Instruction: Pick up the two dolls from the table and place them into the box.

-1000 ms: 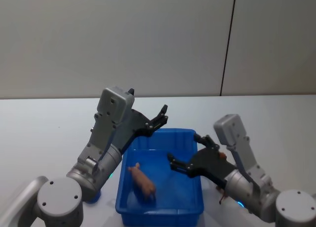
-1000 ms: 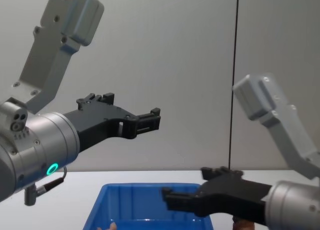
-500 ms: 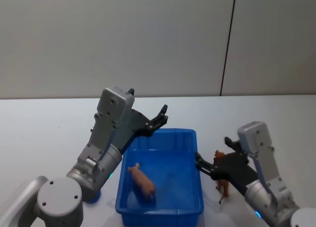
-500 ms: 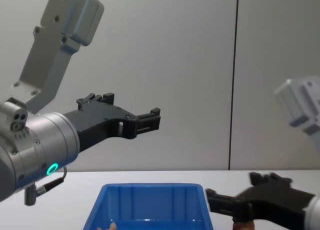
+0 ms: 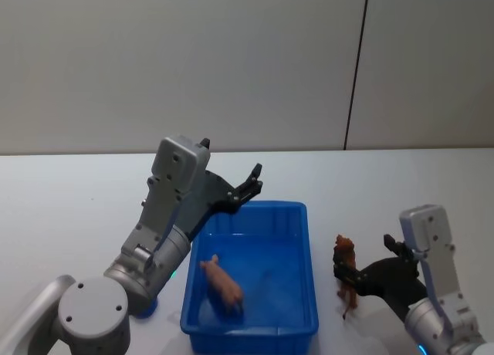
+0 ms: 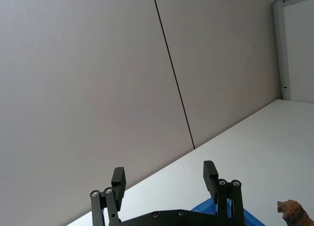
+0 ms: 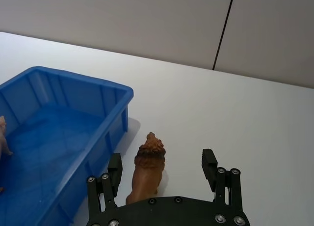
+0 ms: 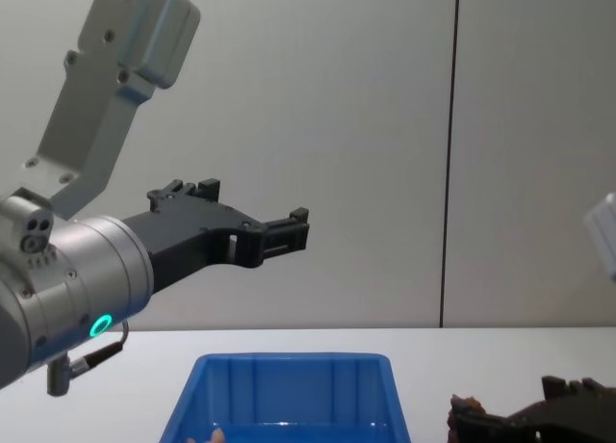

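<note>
The left gripper point(image 5: 252, 180) hangs in the air above the far left corner of the box point(image 5: 306, 213), well clear of its rim. In the left wrist view its two black fingers point(image 6: 117, 179) stand wide apart.

The box, a bright blue bin, sits on the white table point(image 5: 77, 208) in front of the robot, with its long sides running away from the body. Inside it lies the pink pig doll point(image 5: 222, 284). It rests on the floor of the bin in the near left part, close to the left wall, and the other half of the floor is bare blue.

Just right of the box, the brown doll point(image 5: 345, 274) stands upright on the table. It is outside the bin, close beside the right wall but not touching it.

The right gripper point(image 7: 162, 165) is low at the table with its fingers apart on either side of the brown doll. The doll stands between them, nearer the finger on the box side, and neither finger point(image 7: 209, 163) presses on it. In the chest view the doll's head point(image 8: 468, 407) shows just ahead of the dark fingertips.
</note>
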